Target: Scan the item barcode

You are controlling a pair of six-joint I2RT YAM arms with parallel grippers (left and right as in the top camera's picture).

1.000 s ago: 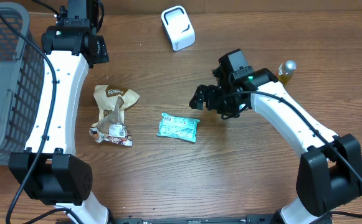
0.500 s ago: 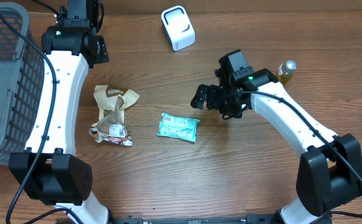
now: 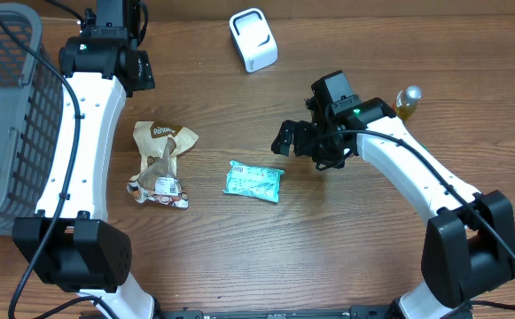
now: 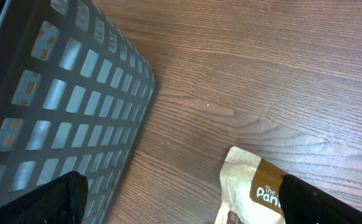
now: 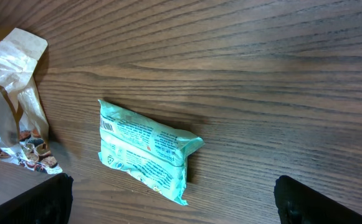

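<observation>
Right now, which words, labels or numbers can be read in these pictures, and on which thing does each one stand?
"The" and "Pan", cut off at the frame edge: brown paper bag.
Teal packet: fine print and a barcode, too small to read.
White scanner: no text shows.

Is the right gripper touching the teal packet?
Apart. The overhead view shows a strip of bare table between the right gripper and the teal packet.
</observation>
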